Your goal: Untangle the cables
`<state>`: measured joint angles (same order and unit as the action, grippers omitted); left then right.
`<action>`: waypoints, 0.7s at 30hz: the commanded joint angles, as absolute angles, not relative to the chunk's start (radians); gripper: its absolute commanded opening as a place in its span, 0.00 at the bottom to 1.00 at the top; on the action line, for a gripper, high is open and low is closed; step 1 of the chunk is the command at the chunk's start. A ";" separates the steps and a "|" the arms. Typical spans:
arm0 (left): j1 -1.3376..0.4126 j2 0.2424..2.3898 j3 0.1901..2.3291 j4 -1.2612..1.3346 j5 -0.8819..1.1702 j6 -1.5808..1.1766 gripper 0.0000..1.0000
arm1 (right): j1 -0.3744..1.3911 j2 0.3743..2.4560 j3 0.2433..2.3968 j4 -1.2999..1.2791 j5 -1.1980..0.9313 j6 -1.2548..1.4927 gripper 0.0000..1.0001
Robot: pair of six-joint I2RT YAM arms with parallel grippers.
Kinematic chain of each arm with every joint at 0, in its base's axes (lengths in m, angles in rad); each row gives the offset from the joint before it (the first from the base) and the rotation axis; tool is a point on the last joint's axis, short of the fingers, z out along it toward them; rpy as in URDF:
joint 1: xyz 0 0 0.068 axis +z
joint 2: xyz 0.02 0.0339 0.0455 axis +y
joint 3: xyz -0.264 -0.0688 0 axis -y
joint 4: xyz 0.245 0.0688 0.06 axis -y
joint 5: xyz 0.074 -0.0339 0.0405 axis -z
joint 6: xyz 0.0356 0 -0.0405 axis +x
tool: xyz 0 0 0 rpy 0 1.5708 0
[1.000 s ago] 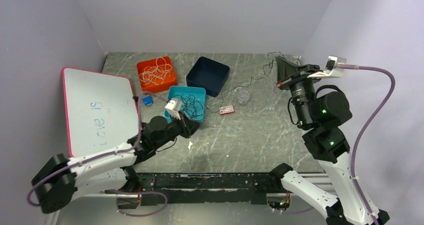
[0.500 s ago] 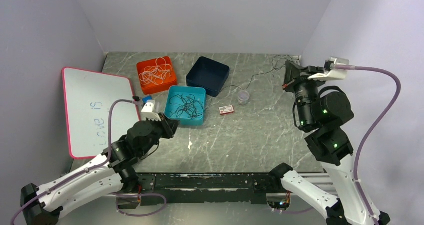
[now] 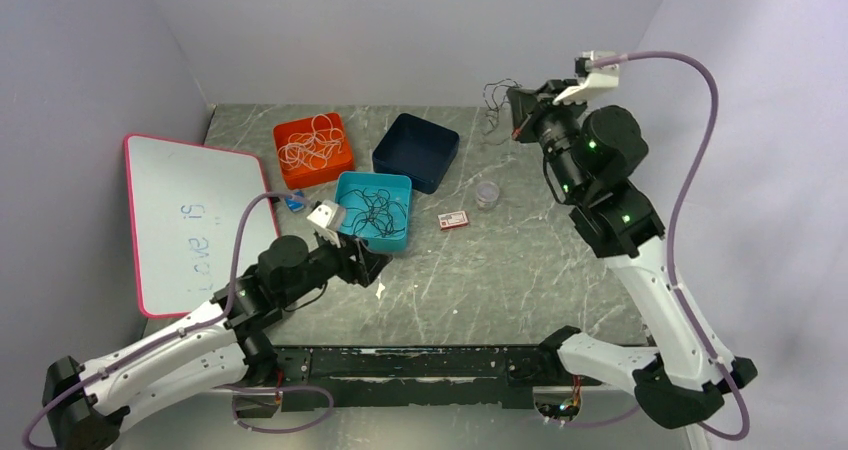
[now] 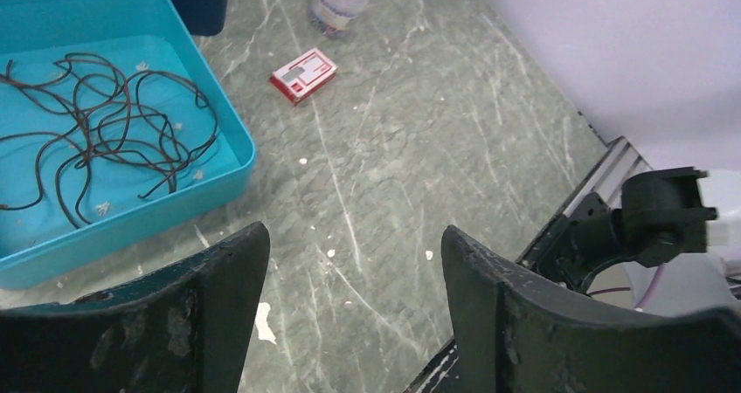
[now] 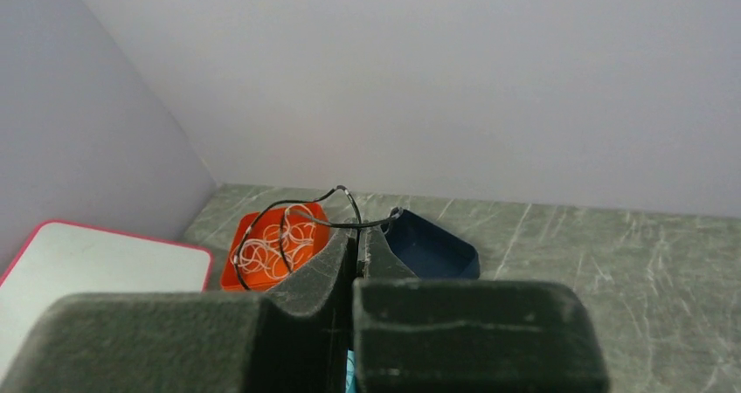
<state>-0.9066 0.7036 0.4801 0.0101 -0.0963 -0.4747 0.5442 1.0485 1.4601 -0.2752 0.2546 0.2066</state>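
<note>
Right gripper (image 5: pixel 354 236) pinches one black cable (image 5: pixel 297 208), lifted high at 1 o'clock, likely to draw it clear, while left gripper (image 4: pixel 354 258) hangs spread and empty at 7 o'clock beside teal tray (image 3: pixel 372 177) holding black cables (image 4: pixel 96 140)

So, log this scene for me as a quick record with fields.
left gripper: open, empty, near the teal tray
right gripper: aloft, shut on a black cable
orange tray: white cables
teal tray contents: loose black cables
navy tray: nothing visible inside
table: red card, jar
</note>
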 commanded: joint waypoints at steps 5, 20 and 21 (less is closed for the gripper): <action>-0.907 0.628 0.539 -0.048 -0.025 -0.416 0.79 | 0.540 1.180 1.536 -0.207 0.164 0.224 0.00; -0.907 0.589 0.662 -0.346 -0.282 -0.457 0.92 | 0.532 1.540 1.613 0.061 0.091 0.173 0.00; -0.907 0.584 0.669 -0.368 -0.307 -0.465 0.94 | 0.532 1.569 1.627 0.075 0.074 0.174 0.00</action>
